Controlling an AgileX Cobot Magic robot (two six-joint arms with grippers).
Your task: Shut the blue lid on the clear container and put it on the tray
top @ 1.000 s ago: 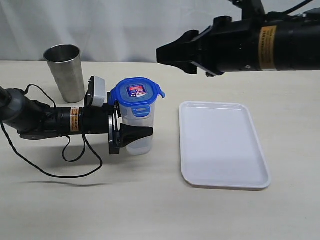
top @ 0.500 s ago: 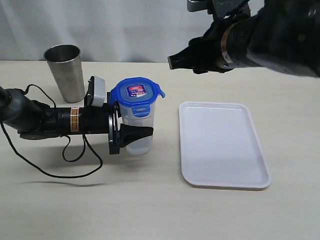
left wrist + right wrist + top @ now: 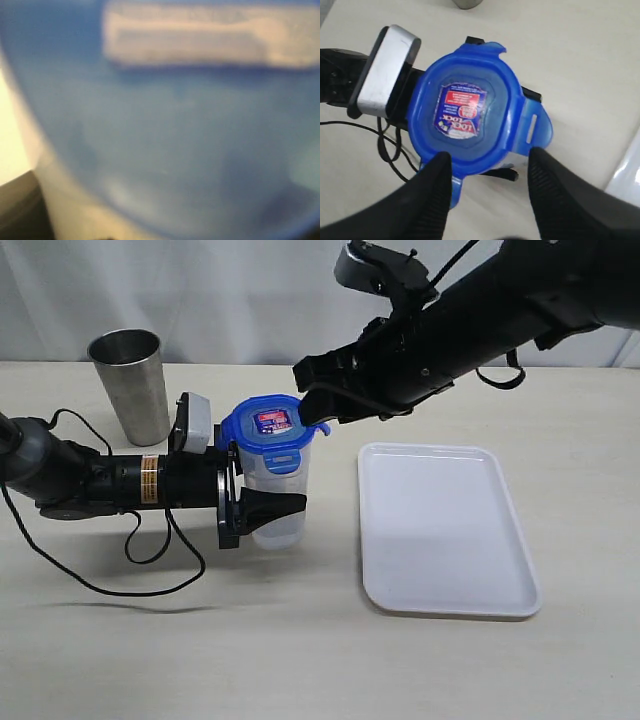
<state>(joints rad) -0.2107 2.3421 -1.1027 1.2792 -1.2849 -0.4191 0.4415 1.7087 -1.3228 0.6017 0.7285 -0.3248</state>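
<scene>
The clear container (image 3: 272, 522) stands upright on the table, left of the tray (image 3: 445, 530). My left gripper (image 3: 283, 498) lies level and is shut on the clear container's lower body, one black finger (image 3: 272, 505) across its front. The blue lid (image 3: 272, 427) with its red-blue label sits on the container's top; one flap (image 3: 319, 426) sticks out sideways. In the left wrist view the blue lid (image 3: 175, 125) fills the picture as a blur. My right gripper (image 3: 312, 398) hovers just above the lid's right side, open. In the right wrist view my right gripper (image 3: 489, 156) straddles the near edge of the blue lid (image 3: 465, 112), holding nothing.
A steel cup (image 3: 131, 386) stands at the back left, behind my left arm. A black cable (image 3: 150, 570) loops on the table in front of that arm. The white tray holds nothing.
My right arm has swung down and to the left, from high above the tray's far side to just over the lid. The left gripper and container have not moved.
</scene>
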